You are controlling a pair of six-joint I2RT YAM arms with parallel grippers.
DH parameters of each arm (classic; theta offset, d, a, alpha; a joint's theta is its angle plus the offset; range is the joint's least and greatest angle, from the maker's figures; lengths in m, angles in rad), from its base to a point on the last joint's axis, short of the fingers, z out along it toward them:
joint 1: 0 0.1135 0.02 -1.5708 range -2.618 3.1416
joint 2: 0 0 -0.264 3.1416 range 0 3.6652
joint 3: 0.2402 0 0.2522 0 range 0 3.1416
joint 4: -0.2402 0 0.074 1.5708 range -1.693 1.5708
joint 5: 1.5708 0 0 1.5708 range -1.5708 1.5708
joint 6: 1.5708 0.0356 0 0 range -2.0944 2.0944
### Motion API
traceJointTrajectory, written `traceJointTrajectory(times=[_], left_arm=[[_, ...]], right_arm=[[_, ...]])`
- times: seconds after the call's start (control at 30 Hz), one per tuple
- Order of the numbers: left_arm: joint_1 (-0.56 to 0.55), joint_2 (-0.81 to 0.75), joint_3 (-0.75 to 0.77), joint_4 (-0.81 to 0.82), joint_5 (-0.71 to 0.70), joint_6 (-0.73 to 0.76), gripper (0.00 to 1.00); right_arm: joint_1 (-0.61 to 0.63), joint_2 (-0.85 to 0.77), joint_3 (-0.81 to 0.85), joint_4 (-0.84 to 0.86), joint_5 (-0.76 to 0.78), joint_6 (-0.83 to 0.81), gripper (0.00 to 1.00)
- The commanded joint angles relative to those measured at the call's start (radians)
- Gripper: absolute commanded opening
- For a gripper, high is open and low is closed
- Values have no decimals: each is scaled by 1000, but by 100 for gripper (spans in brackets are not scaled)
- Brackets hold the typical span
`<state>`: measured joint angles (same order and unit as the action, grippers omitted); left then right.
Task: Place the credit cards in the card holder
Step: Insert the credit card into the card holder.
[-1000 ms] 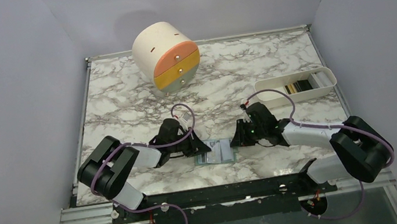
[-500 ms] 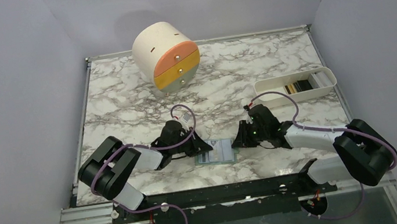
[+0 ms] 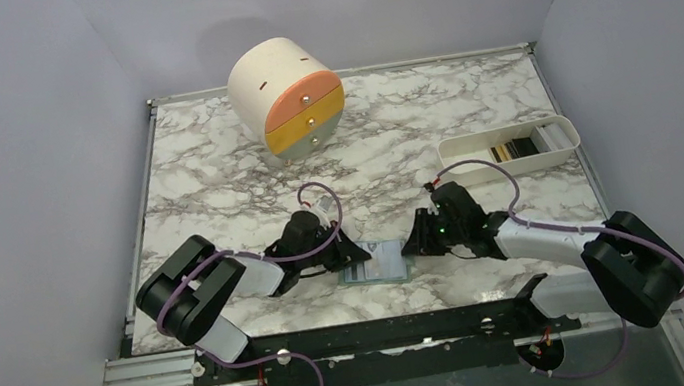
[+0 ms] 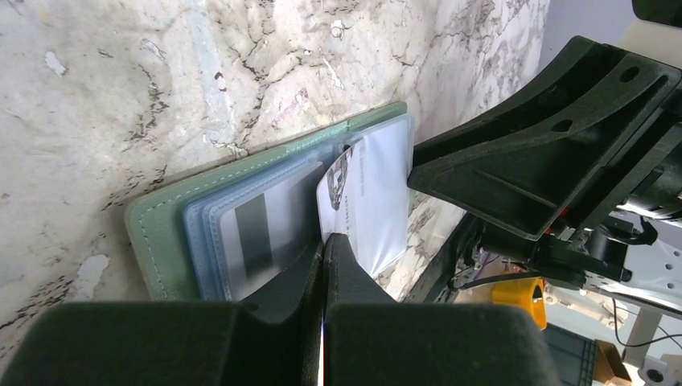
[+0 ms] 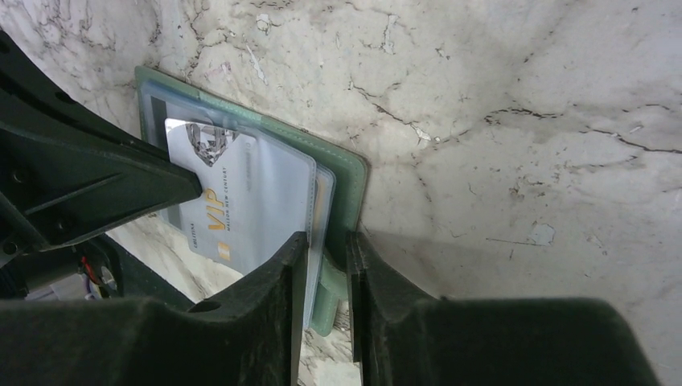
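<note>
Left gripper: clenched tight, tips over the wallet's inner sleeves near the fold. It is gripping the edge of the VIP card, which is partly in the sleeve.
Right gripper: jaws only narrowly apart, and they look clamped on the wallet's edge, with green cover and clear sleeve caught between them.
Wallet position: open and flat at the near middle of the table, between the two grippers and touching both.
Grey card: the VIP one sits on the half by the right arm, partly behind a glossy clear sleeve. From the left wrist view the card curls up off the wallet, and I can't tell how deep the card sits.
Other cards: well apart, lined up in the white tray at the right side.
Risk, card: if the left jaws let go while the card stands curled, the card may spring or slide back out.
Risk, wallet: a pull from the right against the left grip could drag or fold the wallet, or crease a sleeve.
Risk, arms: both grippers crowd one small thing, so a small sideways move could knock them together.
Surface: smooth marble-pattern top that looks slick, so I judge an unpinned wallet would skate.
Room: plain pale walls on three sides, with a cream drum of drawers at the back.
</note>
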<state>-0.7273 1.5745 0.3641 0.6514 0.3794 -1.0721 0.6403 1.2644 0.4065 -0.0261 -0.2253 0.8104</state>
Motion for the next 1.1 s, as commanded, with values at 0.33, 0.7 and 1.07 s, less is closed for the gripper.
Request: traceJointTrajectory(times=[0.33,0.7,1.07], left_arm=[[-23,-122,-17,-149,-104,38,41],[-47,-70,8,-154,-79,47,42],[-95,-34,69,-153,-82,43,37]], right_arm=[[5,-138,46,-185,24,-35,37],[5,-82,1,-93,-20,-24,28],[5,28,-20,54,-79,-14,22]])
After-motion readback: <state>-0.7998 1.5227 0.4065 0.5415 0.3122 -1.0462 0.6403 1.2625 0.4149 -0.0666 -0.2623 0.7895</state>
